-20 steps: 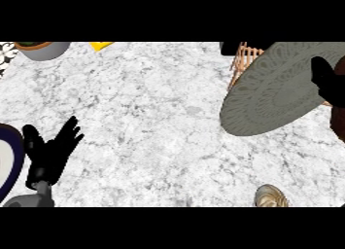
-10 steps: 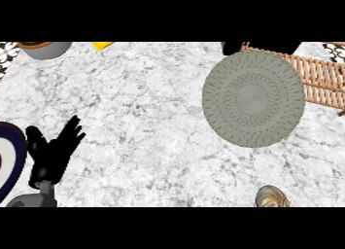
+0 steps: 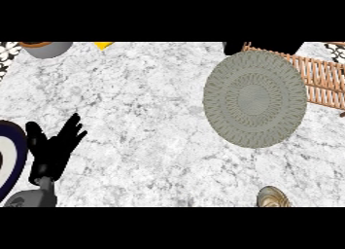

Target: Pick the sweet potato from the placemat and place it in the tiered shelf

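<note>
Resting near table's (image 3: 146,97) left edge, left hand (image 3: 51,154): fingers spread, straight, holding nothing. Dark-rimmed plate (image 3: 1,146) just beside it at same edge. Round grey placemat (image 3: 255,99) lies toward right edge, its far-right rim overlapping wooden tiered shelf (image 3: 325,78) at far right corner. Sweet potato's place cannot be told from this view. Grey bowl (image 3: 49,48) at far left corner.

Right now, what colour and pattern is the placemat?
The placemat is grey-green with concentric woven rings, best seen in the head view.
</note>
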